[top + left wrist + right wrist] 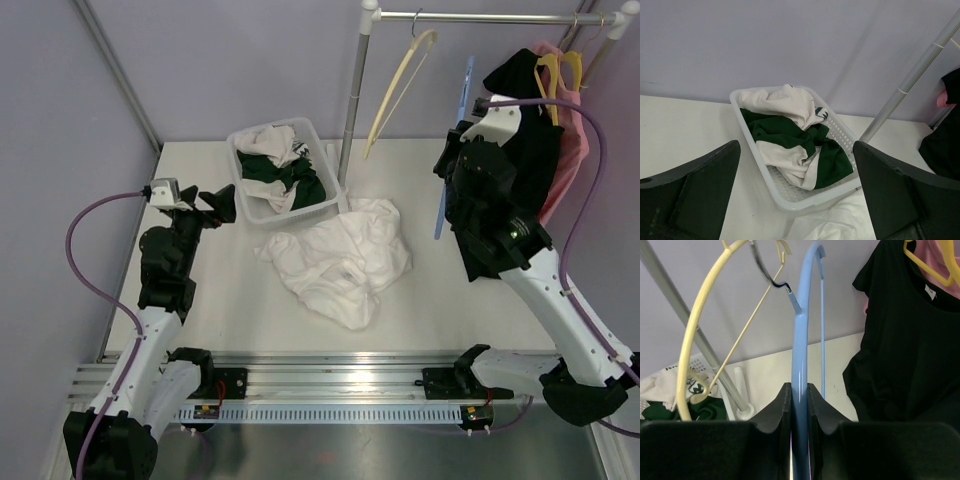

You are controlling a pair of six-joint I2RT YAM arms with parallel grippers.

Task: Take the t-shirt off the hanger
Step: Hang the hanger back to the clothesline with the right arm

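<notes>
- Count, top view: two arms; four hangers; one white basket (pixel 312 127); one rail (pixel 480 16).
- Hangers: one bare cream hanger (pixel 400 85) on the rail, one bare blue hanger (pixel 801 340), one yellow hanger (pixel 548 78) carrying a black t-shirt (pixel 535 150), and one yellow hanger (pixel 573 68) carrying a pink garment (pixel 572 130).
- Loose garments: one white t-shirt (pixel 345 260) on the table (pixel 230 300); the basket holds white and green clothing, number not determinable.
- White t-shirt: crumpled in a loose heap with folds, lying flat on the table just in front of the basket; it is on no hanger.
- Right gripper (pixel 800 390): jaws clamped on the thick shoulder arm of the blue hanger, raised near the rail. The white t-shirt lies below it and to its left, well apart.
- Left gripper (pixel 222 204): jaws fully apart, holding nothing, just left of the basket, facing it.
</notes>
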